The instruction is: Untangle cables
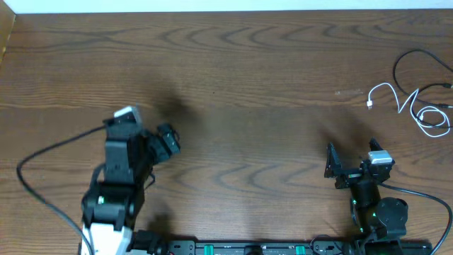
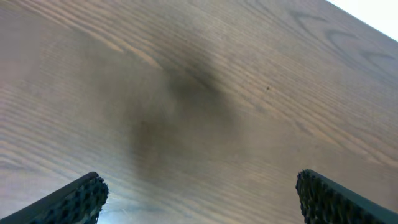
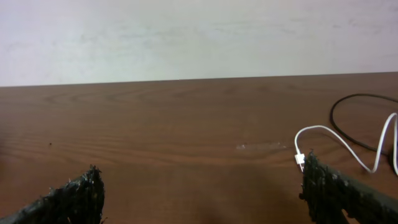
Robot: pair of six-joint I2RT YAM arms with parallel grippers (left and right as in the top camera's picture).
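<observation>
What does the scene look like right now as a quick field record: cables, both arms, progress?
cables: white cable and black cable, crossing each other at the far right of the table, partly past the overhead frame edge
white plug: free end, lying toward table centre
left gripper: open, fingers wide apart, nothing between them, over bare wood on the left
right gripper: open, empty, facing the white plug, not touching it
progress: cables untouched, not yet separated
</observation>
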